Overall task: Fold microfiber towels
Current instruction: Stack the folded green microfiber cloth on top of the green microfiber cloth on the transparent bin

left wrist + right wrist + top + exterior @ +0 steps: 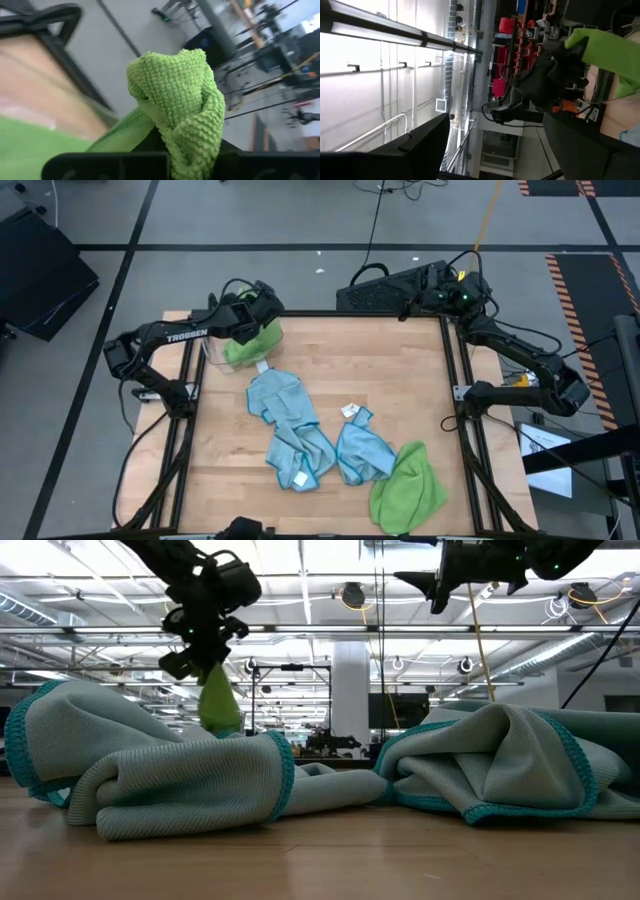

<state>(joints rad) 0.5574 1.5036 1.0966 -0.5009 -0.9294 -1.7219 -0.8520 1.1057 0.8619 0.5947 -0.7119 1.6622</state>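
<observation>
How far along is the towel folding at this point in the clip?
Nothing looks folded. The left gripper is shut on a green towel, lifting it over the clear bin at the table's far left corner. Three blue towels and another green towel lie crumpled on the table. The right gripper waits open at the far right corner.

Left pincer (262, 308) clamped, right pincer (437, 292) agape

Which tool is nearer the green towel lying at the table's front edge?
Neither clearly. The left tool, shut on another green towel, is at the far left; the open right tool is far behind the towel.
</observation>
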